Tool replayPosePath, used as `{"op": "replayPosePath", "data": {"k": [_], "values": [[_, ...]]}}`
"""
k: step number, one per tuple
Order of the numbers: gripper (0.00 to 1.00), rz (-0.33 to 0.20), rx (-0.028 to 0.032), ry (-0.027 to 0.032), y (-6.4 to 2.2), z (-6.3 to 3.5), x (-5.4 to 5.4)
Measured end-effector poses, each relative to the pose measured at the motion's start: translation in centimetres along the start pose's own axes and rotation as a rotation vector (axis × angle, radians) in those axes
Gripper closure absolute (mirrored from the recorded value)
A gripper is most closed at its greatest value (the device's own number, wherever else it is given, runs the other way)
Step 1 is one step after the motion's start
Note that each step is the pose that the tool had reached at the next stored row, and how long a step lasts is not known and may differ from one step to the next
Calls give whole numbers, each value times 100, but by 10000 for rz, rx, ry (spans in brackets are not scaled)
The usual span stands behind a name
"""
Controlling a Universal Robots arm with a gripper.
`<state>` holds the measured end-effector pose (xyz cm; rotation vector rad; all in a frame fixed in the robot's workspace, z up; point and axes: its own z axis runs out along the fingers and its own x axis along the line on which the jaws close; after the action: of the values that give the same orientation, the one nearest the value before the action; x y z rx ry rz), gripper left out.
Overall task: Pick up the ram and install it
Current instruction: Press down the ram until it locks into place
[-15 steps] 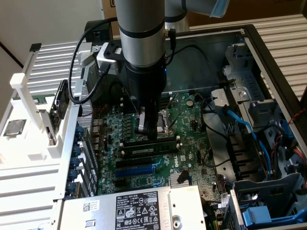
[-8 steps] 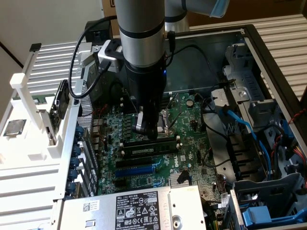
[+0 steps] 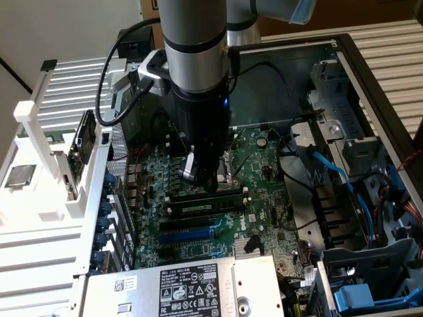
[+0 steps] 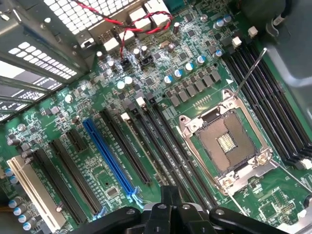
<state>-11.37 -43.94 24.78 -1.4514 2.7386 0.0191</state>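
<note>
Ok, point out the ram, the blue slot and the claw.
ram (image 3: pixel 206 204): exterior view, middle of its long label face.
blue slot (image 4: pixel 108 157): wrist view, midway along its length.
claw (image 3: pixel 201 178): exterior view, between its fingertips.

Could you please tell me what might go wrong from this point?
The shut gripper is right above the ram, which lies along a memory slot. A crooked push could strain stick or slot. The open processor socket lies close beside it; a slip might damage its contacts.

Dim case interior, soft overhead light
</note>
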Motion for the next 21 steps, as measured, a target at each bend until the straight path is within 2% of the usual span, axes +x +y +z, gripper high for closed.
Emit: {"op": "replayPosePath", "data": {"k": [14,15,21], "values": [[89,2308,94,12,0,12,0],[89,2630,108,14,0,15,1],[89,3496,174,-4,0,19,1]]}}
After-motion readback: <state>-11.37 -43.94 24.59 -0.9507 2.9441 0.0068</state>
